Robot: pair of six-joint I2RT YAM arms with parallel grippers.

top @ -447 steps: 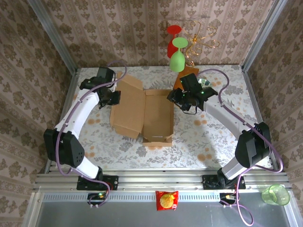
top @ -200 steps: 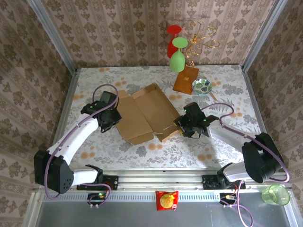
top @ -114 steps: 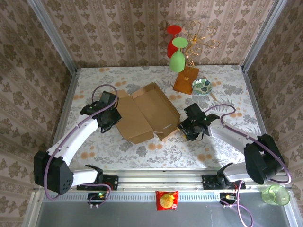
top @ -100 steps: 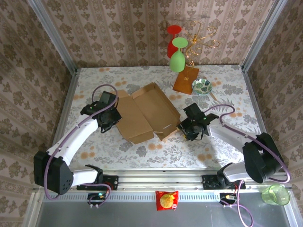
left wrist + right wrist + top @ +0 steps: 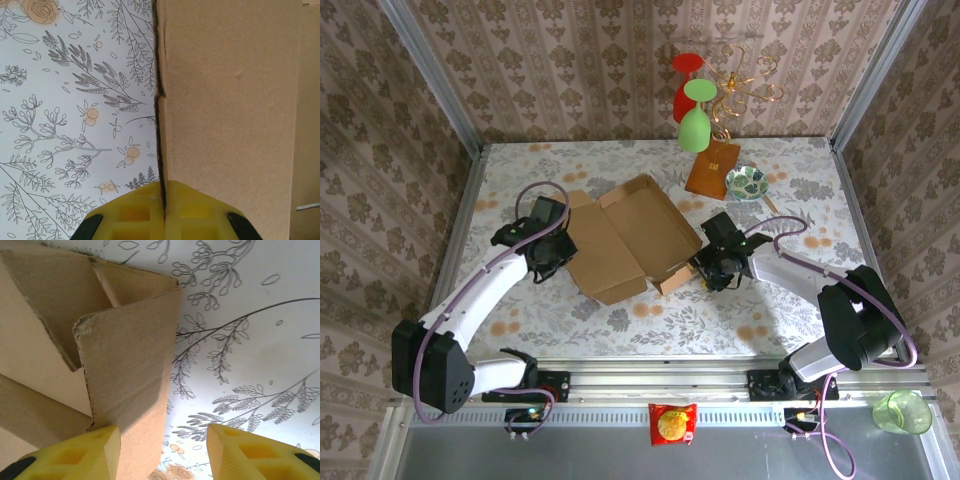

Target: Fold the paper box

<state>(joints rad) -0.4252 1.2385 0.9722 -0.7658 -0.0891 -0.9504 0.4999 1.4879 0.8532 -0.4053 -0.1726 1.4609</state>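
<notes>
The paper box (image 5: 628,235), plain brown corrugated cardboard, lies half formed and turned at an angle in the middle of the table. My left gripper (image 5: 556,252) is shut on the box's left edge; in the left wrist view its yellow fingers (image 5: 190,210) pinch the cardboard edge (image 5: 161,150). My right gripper (image 5: 708,268) stands open at the box's near right corner. In the right wrist view a standing flap (image 5: 130,380) reaches between its yellow fingers (image 5: 85,452), against the left one.
A wire glass rack with red and green glasses (image 5: 698,105) on an orange-brown base (image 5: 712,168) stands at the back, a small patterned bowl (image 5: 747,183) beside it. A snack packet (image 5: 672,424) and a green cup (image 5: 902,411) sit off the table's front rail.
The box has been pulled nearer and rotated from square to angled. My right gripper swung down from the box's far right side to its near right corner, then edged closer to the flap.
</notes>
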